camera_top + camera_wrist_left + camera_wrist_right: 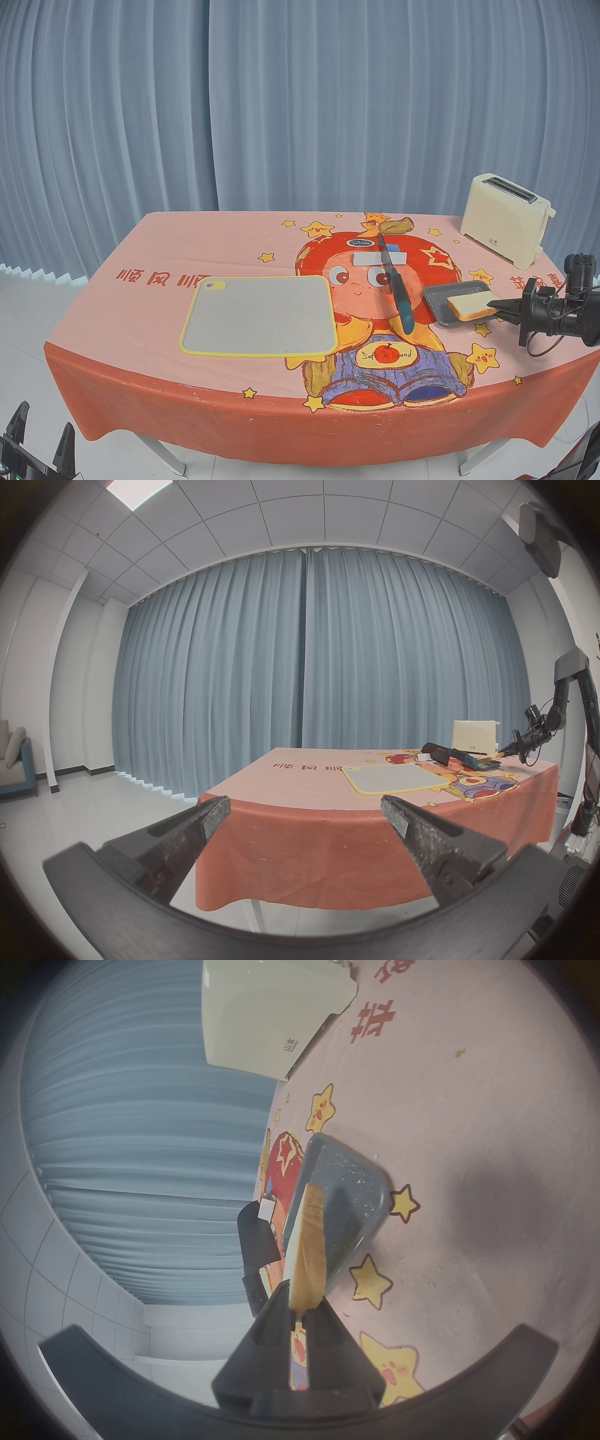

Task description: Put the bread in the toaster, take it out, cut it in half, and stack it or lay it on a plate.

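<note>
A slice of bread (pixel 472 305) hangs just above the dark grey plate (pixel 445 298) at the table's right side, pinched at its edge by my right gripper (pixel 500 305), which is shut on it. The wrist view shows the bread (pixel 308 1250) edge-on between the fingers, over the plate (pixel 356 1194). The cream toaster (pixel 506 219) stands at the back right corner, its slots facing up. A knife (pixel 395 282) with a teal handle lies in the table's middle. The grey cutting board (pixel 261 315) with a yellow rim lies left of it. My left gripper (pixel 305 820) is open, low and off the table's left front.
A small white block (pixel 367 257) lies by the knife blade. The table carries a pink cartoon cloth and ends close to the right arm. Blue curtains hang behind. Bare cloth lies between plate and toaster.
</note>
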